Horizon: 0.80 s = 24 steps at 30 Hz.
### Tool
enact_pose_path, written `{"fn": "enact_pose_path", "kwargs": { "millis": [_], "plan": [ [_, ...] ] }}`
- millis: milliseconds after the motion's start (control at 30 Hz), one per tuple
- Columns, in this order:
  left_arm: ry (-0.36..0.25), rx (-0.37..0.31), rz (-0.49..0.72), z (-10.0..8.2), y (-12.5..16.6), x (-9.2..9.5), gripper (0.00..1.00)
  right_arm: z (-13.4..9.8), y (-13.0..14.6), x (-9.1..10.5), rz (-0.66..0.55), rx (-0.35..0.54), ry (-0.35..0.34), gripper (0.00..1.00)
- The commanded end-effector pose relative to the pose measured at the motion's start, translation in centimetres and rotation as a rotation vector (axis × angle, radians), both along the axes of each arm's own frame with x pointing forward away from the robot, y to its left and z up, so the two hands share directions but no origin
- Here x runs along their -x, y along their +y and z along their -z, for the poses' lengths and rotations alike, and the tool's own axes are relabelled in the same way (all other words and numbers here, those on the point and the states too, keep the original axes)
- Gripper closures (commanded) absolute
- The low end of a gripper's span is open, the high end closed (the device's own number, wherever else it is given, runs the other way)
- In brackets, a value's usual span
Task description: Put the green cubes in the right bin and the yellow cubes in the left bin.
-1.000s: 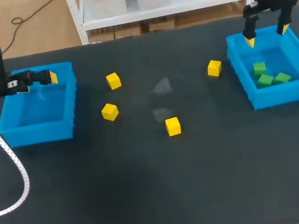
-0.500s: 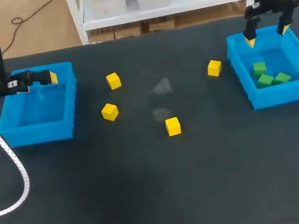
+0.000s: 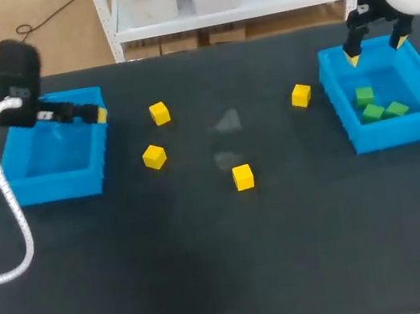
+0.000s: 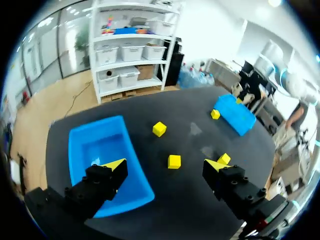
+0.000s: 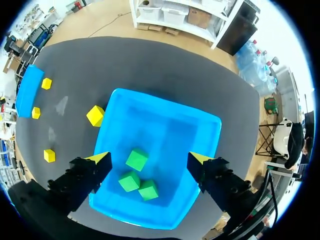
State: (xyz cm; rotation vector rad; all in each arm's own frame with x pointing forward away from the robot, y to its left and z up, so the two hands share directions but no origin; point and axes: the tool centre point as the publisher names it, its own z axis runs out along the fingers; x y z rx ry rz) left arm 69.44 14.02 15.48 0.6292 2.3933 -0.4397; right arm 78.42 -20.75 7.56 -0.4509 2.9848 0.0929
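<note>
Three small green cubes sit in the right blue plastic bin, just under the right gripper, its fingers apart. The left gripper is spread wide too.

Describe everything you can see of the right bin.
The right bin is a bright blue, open-topped rectangular tub, plastic by its look, sitting flat on the dark table. Three green cubes lie clustered on its floor, toward its near wall. The right tool hangs open above its far end, touching nothing. One yellow cube lies on the table just outside its left wall, apart from it.
</note>
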Motion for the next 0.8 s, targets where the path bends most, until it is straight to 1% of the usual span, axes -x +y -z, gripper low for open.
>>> {"fn": "enact_pose_path", "kwargs": {
  "millis": [33, 100, 133, 233, 433, 600, 800],
  "plan": [
    [0.061, -0.198, 0.011, -0.5, -3.5, -2.5, 0.0, 0.0, -0.1, 0.7, 0.01, -0.049, -0.174, 0.0],
    [0.063, -0.223, 0.045, -0.5, -4.5, -2.7, 0.0, 0.0, -0.1, 0.7, 0.01, -0.049, -0.174, 0.0],
    [0.073, -0.231, 0.057, -0.3, -4.9, -2.7, 0.0, 0.0, -0.1, 0.7, 0.01, -0.049, -0.174, 0.0],
    [0.126, -0.263, 0.086, 0.8, -6.0, -2.7, 0.0, 0.0, -0.1, 0.7, 0.01, -0.049, -0.174, 0.0],
    [0.244, -0.305, 0.081, 3.8, -7.0, -2.4, 0.0, 0.0, -0.1, 0.7, 0.01, -0.049, -0.174, 0.0],
    [0.298, -0.33, 0.055, 5.9, -7.4, -2.8, 0.0, 0.0, -0.1, 0.7, 0.01, -0.049, -0.174, 0.0],
    [0.333, -0.36, 0.05, 7.7, -8.1, -3.3, 0.0, 0.0, -0.1, 0.7, 0.01, -0.049, -0.174, 0.0]
  ]
}}
